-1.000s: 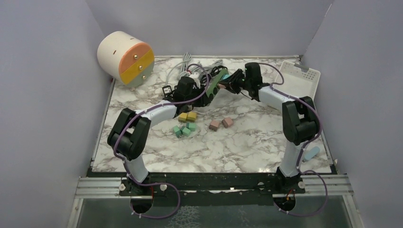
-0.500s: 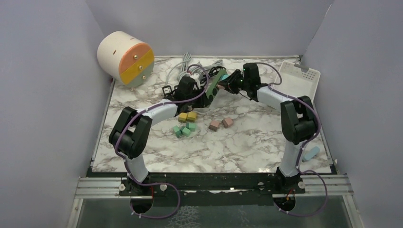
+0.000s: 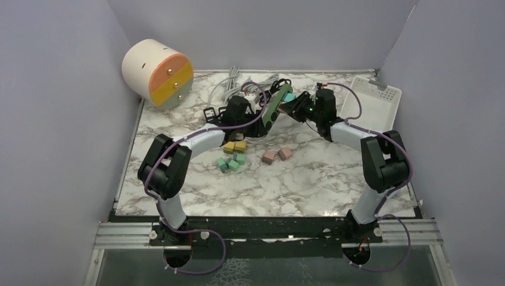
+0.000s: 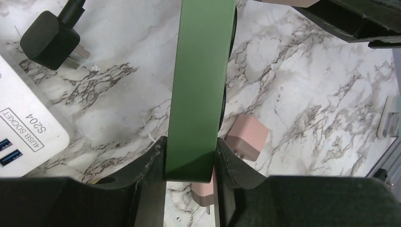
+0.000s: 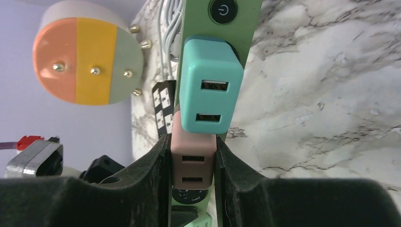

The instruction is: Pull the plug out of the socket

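Observation:
A green power strip [image 3: 272,106] is held tilted above the table at the back. My left gripper [image 3: 265,123] is shut on its lower end, and the left wrist view shows the strip [image 4: 201,85] clamped between the fingers [image 4: 191,163]. My right gripper [image 3: 290,109] is shut on a pink plug [image 5: 193,161], which sits in the strip's face. An empty round socket [image 5: 190,194] shows under it. A teal plug [image 5: 210,87] is still plugged in beside the power button [image 5: 223,9].
A round drum with coloured drawers [image 3: 158,72] stands back left and a white tray [image 3: 375,98] back right. A white USB socket block [image 4: 23,127], a black plug [image 4: 49,38] and grey cables lie behind. Yellow [image 3: 234,146], green [image 3: 231,162] and pink [image 3: 277,155] plugs lie mid-table.
My right arm has swung to the right and is pulling at the pink plug in the strip's face. The strip has tilted a little, and the teal plug now shows on it.

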Motion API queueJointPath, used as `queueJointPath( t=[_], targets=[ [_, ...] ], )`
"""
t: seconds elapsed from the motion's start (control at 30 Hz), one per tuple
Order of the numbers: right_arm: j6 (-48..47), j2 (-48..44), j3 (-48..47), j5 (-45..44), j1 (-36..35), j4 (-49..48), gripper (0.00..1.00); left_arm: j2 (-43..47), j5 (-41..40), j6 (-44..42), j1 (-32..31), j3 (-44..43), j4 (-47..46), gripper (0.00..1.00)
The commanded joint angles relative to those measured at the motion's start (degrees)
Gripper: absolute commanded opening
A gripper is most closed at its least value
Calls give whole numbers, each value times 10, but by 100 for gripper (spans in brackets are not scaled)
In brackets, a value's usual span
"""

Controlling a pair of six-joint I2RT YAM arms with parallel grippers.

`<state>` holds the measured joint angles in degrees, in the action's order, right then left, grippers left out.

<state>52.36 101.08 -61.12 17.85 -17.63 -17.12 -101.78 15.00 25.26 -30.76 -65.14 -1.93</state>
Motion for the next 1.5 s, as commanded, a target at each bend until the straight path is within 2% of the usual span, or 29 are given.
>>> queueJointPath(
  t=[0.0,0.17,0.2,0.27,0.33,0.4,0.43,0.5,0.67,0.8,0.93,1.07,1.1,1.17,1.3,1.4,1.47],
  targets=[
    [75,-3,55,230,-25,-192,1,-2,-123,17,34,-26,-53,0],
    [67,19,43,275,-26,-235,1,3,-124,17,34,-28,-55,0],
    [45,21,29,272,-26,-196,1,5,-123,17,34,-28,-55,0],
    [-52,15,-18,214,-33,-46,1,8,-123,20,35,-30,-56,0],
    [-132,-4,-53,95,-50,79,1,9,-114,28,37,-29,-60,0],
    [-168,-16,-65,4,-65,136,1,9,-99,41,43,-30,-69,0],
    [-170,-22,-58,-11,-66,139,1,9,-90,49,45,-29,-75,0],
    [-156,-36,-25,1,-66,101,1,9,-73,65,50,-30,-85,0],
    [-93,-17,55,220,-64,-128,1,17,-25,109,70,-23,-120,0],
    [-16,23,71,332,-64,-280,1,30,-7,124,84,-22,-131,0],
    [21,47,72,398,-64,-364,1,40,15,152,101,-12,-155,0],
    [27,61,70,418,-64,-375,1,40,19,161,108,-10,-162,0],
    [16,61,68,410,-64,-349,1,53,18,161,110,-9,-162,0],
    [-54,45,50,354,-64,-218,1,60,12,156,111,-8,-161,0],
    [-194,-6,-18,112,-86,67,1,68,-19,134,111,-10,-136,0],
    [-227,-13,-89,-53,-106,213,1,73,-41,120,111,-11,-122,0],
    [-229,-9,-141,-113,-113,287,1,74,-52,117,110,-12,-115,0]
  ],
)
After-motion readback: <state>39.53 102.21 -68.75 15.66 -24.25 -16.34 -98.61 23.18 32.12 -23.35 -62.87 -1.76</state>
